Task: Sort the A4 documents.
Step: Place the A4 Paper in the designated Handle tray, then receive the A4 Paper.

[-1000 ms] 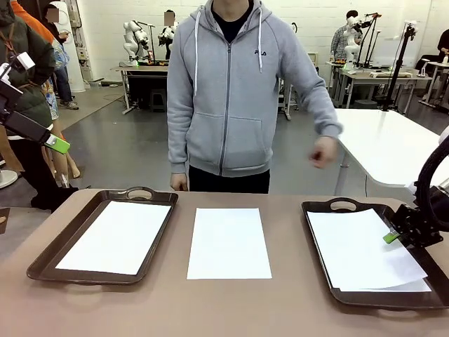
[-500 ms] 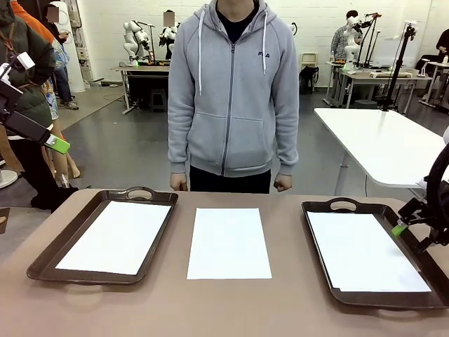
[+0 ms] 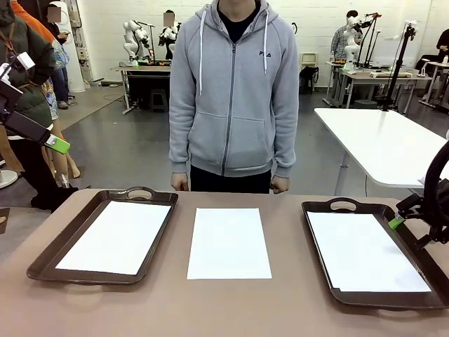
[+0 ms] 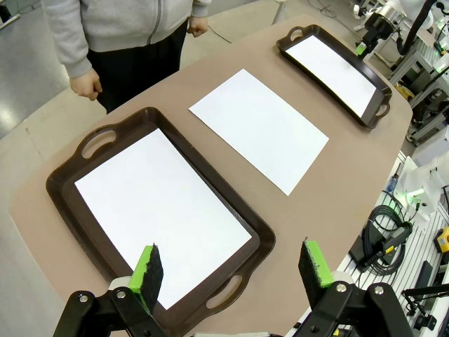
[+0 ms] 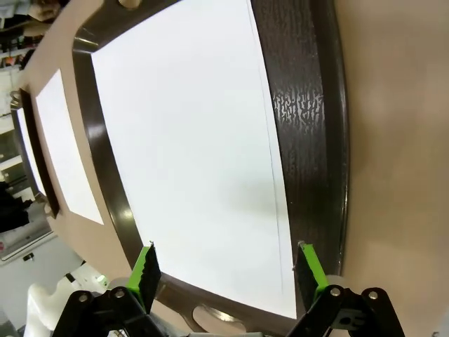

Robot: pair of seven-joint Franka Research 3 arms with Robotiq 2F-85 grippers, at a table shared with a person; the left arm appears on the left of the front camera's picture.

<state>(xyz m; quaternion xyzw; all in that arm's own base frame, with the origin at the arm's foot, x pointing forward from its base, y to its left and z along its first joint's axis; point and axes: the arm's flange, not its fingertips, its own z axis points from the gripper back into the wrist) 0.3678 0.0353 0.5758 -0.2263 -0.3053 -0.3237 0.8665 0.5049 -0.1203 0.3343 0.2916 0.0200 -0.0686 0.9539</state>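
Thin white A4 paper sheets on the brown surface (image 3: 295, 309): one in the left dark brown handled tray (image 3: 42, 260), one (image 3: 229, 242) bare between the trays, at least two stacked in the right dark brown handled tray (image 3: 319, 242). Left claw (image 4: 235, 270) wide open, empty, above the left tray's sheet (image 4: 161, 210). Right claw (image 5: 226, 274) wide open, empty, over the right tray's edge.
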